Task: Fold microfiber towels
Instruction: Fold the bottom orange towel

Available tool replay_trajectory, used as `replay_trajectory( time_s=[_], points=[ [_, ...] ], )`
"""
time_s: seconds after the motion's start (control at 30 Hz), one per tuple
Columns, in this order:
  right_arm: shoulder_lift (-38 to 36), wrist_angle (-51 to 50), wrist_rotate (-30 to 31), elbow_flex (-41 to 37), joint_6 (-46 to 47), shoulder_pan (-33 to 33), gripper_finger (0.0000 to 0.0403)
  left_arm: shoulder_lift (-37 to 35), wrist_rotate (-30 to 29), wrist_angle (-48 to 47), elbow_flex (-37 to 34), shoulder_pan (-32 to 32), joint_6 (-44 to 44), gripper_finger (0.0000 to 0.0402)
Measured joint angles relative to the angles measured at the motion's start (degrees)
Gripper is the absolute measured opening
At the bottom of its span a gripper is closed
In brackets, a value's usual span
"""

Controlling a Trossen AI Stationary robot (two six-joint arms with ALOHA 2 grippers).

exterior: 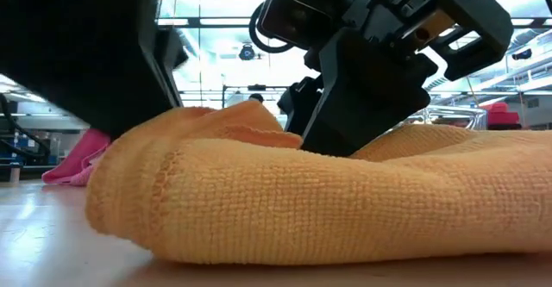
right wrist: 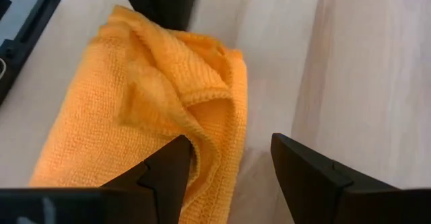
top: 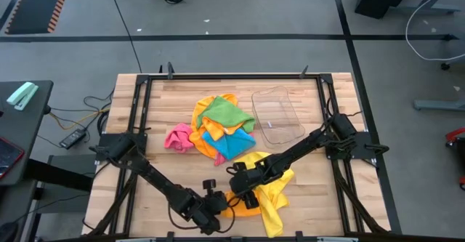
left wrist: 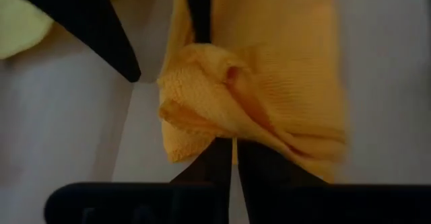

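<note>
An orange microfiber towel (top: 245, 204) lies loosely folded near the table's front edge, partly on a yellow towel (top: 274, 192). In the low view the orange towel (exterior: 302, 201) shows as a thick rounded fold resting on the table. My left gripper (left wrist: 234, 158) is shut on its bunched end. My right gripper (right wrist: 229, 143) is open at the towel's same end, one finger over the cloth and the other over bare wood. More towels, orange, green, blue and pink, lie heaped (top: 221, 126) at mid-table. My left gripper pinches a bunched fold at the orange towel's end (left wrist: 229, 133) between its two fingers, several layers gathered together. The fingers slant downward from the table's left front. The rest of the towel lies on the table beyond them. My right gripper has one finger (right wrist: 168, 170) at the towel's folded edge (right wrist: 222, 150); whether it touches the cloth I cannot tell.
A clear plastic tray (top: 280, 115) stands at the back right. A pink towel (top: 178, 136) lies at the left of the heap. A black frame (top: 218, 75) runs round the table's edges. Bare wood shows at the front left and right.
</note>
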Motion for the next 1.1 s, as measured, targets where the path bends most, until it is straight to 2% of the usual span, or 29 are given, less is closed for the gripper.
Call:
replay_trajectory(
  time_s=[0.13, 0.33, 0.5, 0.7, 1.1],
  points=[
    [0.00, 0.00, 1.20, 0.00, -0.63, -0.04, 0.0216, -4.88, 2.75, -3.60, 0.00, -0.04, -0.15, 0.0016],
    [0.02, 0.19, 2.19, 0.00, -0.42, -0.04, 0.0216, -9.11, 3.10, 3.68, 0.07, 0.32, 0.90, 0.0013],
    [0.04, 0.48, 2.19, 0.00, 0.31, -0.04, 0.0216, -5.74, 2.58, 6.20, 0.07, 1.95, 1.46, 0.0023],
    [0.04, 0.36, 2.17, 0.00, 0.48, -0.01, 0.0216, -0.10, 4.18, 8.03, 0.00, 4.55, 1.38, 0.0011],
    [0.13, 0.26, 1.66, 0.02, -0.20, 1.15, 0.0216, 0.29, 5.05, -0.65, 0.02, 4.65, -2.04, 0.0012]
  ],
)
